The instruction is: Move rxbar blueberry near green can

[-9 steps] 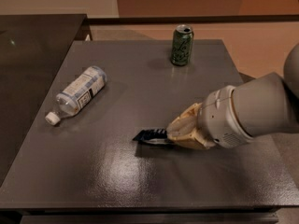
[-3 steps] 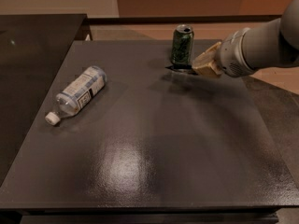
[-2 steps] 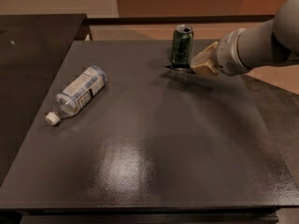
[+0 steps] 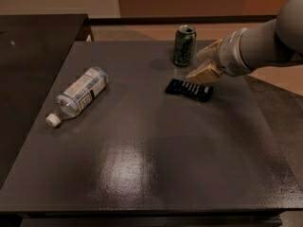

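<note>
The rxbar blueberry (image 4: 189, 90), a flat dark navy wrapper with rows of white text, lies flat on the dark grey table (image 4: 142, 174), just in front and to the right of the green can (image 4: 184, 45). The can stands upright near the table's far edge. My gripper (image 4: 202, 62) is open and empty, with tan fingers spread. It hovers just above and to the right of the bar, beside the can. It touches neither.
A clear plastic bottle with a white cap (image 4: 78, 95) lies on its side at the table's left. A second dark table (image 4: 33, 56) adjoins on the left. The arm reaches in from the right edge.
The gripper has let go of the bar, which now lies flat on the table by the can. The gripper has opened and since stayed almost in place.
</note>
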Tool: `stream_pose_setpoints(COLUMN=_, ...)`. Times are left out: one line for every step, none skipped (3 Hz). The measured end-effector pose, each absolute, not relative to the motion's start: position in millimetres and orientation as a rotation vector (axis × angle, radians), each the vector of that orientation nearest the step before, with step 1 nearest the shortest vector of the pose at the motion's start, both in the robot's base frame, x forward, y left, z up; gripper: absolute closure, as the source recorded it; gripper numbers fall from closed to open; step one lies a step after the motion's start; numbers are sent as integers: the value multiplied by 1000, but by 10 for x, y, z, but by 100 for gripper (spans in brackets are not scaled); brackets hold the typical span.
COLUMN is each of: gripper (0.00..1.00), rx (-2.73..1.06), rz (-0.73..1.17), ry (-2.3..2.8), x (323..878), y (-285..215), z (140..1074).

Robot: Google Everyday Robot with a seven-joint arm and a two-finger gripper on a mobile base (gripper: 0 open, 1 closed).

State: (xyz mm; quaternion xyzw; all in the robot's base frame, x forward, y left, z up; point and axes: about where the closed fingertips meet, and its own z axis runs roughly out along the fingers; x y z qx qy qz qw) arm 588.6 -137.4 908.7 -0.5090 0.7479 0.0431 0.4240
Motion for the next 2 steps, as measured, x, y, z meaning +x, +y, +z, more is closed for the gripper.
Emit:
stream_pose_setpoints(gripper=0, rx=-1276, rz=108, ry=1869, x=5882, y=-1357, z=9094)
stream_pose_setpoints(gripper=0, rx=-1277, rz=108, ry=1869, x=5882, y=-1356, z=9094)
